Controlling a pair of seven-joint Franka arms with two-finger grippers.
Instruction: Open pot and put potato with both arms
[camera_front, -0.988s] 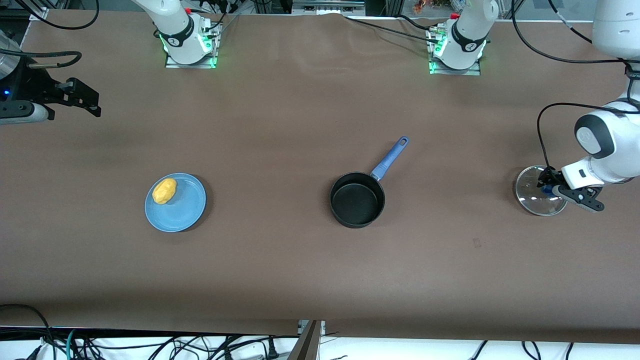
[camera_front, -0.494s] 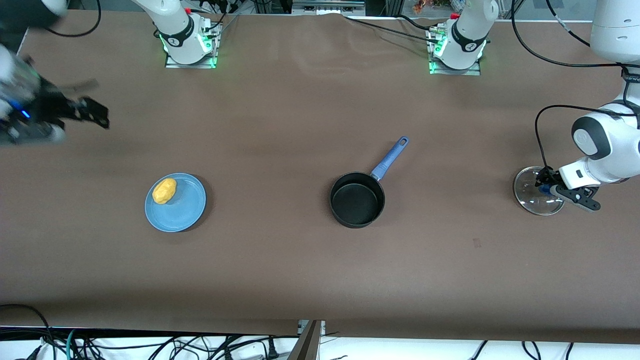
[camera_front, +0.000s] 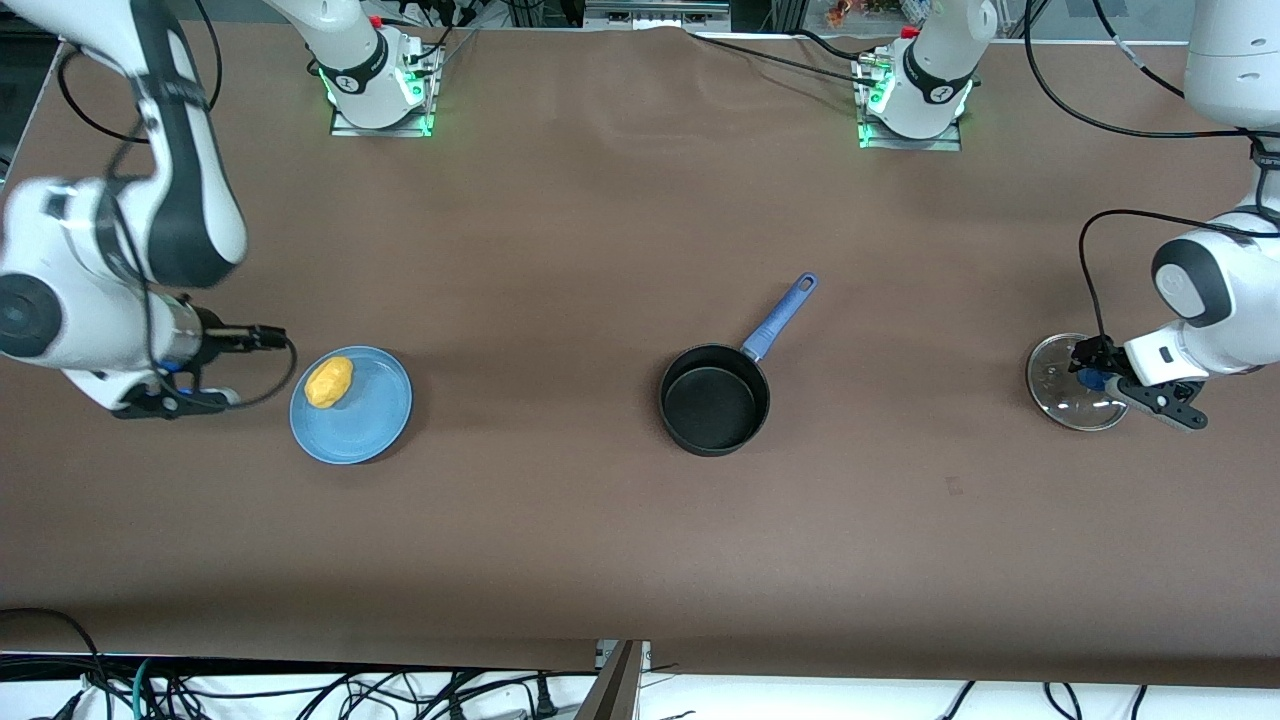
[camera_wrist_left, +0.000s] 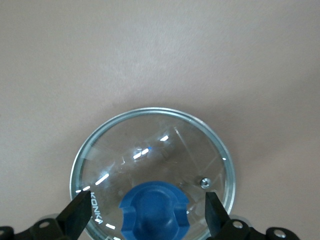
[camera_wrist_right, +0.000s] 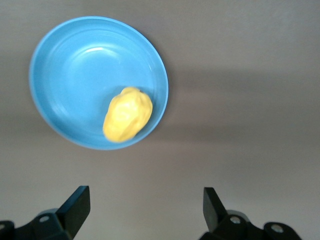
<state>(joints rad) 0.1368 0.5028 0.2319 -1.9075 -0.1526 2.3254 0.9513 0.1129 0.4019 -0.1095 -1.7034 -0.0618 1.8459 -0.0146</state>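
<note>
The black pot (camera_front: 714, 400) with its blue handle (camera_front: 780, 315) stands open at mid table. Its glass lid (camera_front: 1060, 385) lies flat on the table at the left arm's end. It also shows in the left wrist view (camera_wrist_left: 150, 150). My left gripper (camera_front: 1095, 378) (camera_wrist_left: 147, 215) is open, with a finger on each side of the blue knob (camera_wrist_left: 152, 212) and a gap on both sides. The yellow potato (camera_front: 329, 381) (camera_wrist_right: 127, 114) lies on a light-blue plate (camera_front: 365, 420) (camera_wrist_right: 75, 75). My right gripper (camera_front: 175, 400) (camera_wrist_right: 145, 207) is open and empty, over bare table beside the plate toward the right arm's end.
The brown table (camera_front: 560, 540) is bare between the plate and the pot, and along its front edge. The two arm bases (camera_front: 375, 90) (camera_front: 915, 100) stand at the back edge. Cables hang over the table near both arms.
My right arm has swung in from the table's end and come down beside the plate. The lid shifted slightly early on, then stayed still, and my left gripper stays at its knob.
</note>
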